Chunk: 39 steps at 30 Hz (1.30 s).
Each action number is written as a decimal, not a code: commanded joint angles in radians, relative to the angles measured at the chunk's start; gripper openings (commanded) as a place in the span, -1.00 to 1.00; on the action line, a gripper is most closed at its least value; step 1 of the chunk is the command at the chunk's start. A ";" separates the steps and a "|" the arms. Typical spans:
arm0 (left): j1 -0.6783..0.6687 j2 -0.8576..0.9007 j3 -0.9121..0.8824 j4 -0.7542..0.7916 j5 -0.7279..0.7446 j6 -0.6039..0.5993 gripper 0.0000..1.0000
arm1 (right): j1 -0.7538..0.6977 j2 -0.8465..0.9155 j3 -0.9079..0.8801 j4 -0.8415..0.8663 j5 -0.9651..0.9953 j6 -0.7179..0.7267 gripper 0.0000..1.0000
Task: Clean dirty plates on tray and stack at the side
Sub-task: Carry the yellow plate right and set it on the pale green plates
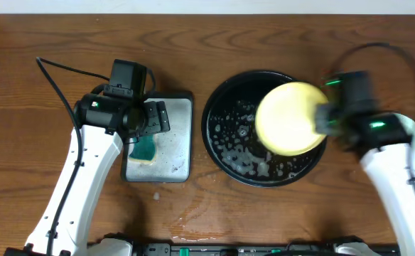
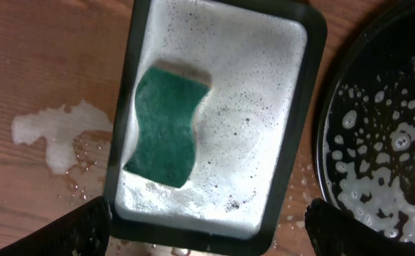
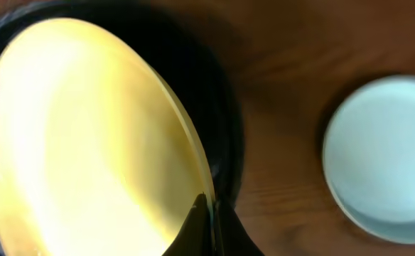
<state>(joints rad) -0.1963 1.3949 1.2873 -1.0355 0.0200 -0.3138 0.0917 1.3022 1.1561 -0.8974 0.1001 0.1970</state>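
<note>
The right claw (image 3: 209, 206) grips a pale yellow round plastic plate (image 1: 289, 117) over the large round black tray (image 1: 222, 107); the left claw (image 1: 156, 117) hangs open above a green sponge (image 2: 166, 128).

One each: yellow plate (image 1: 289, 117), mint plate (image 3: 385, 153), black tray (image 1: 229, 114), metal tray (image 1: 175, 135), green sponge (image 2: 166, 128).

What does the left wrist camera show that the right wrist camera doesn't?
Only the left wrist view shows the green sponge lying on the foamy metal tray, plus a puddle on the tabletop beside it. Only the right wrist view shows the yellow plate, tilted and pinched at its rim by the right gripper, and a mint plate resting on the tabletop. Both catch part of the black tray and the brown tabletop.
</note>
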 commanded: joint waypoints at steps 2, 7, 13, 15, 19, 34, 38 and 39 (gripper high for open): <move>0.005 -0.003 0.014 -0.003 -0.006 0.003 0.76 | -0.364 0.011 0.003 0.011 -0.390 0.014 -0.98; 0.005 -0.003 0.014 -0.003 -0.006 0.003 0.76 | -0.652 0.073 0.000 0.000 -0.400 0.063 -0.98; 0.005 -0.003 0.014 -0.003 -0.006 0.003 0.76 | -0.830 0.187 0.000 0.037 -0.254 0.148 -0.97; 0.005 -0.003 0.014 -0.003 -0.006 0.003 0.76 | -0.865 0.248 0.000 0.069 -0.182 0.147 -0.97; 0.005 -0.003 0.014 -0.003 -0.006 0.003 0.76 | -0.893 0.305 0.000 0.080 -0.182 0.141 -0.74; 0.005 -0.003 0.014 -0.003 -0.006 0.003 0.76 | -0.635 0.002 0.008 0.103 -0.665 0.030 -0.02; 0.005 -0.003 0.014 -0.003 -0.006 0.003 0.76 | -0.438 -0.109 0.008 0.057 -0.618 -0.044 0.02; 0.005 -0.003 0.014 -0.003 -0.006 0.003 0.76 | -0.388 -0.128 0.008 0.043 -0.605 -0.066 0.03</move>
<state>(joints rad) -0.1963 1.3949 1.2873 -1.0363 0.0196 -0.3138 -0.4236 1.2354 1.1576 -0.8234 -0.5045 0.2237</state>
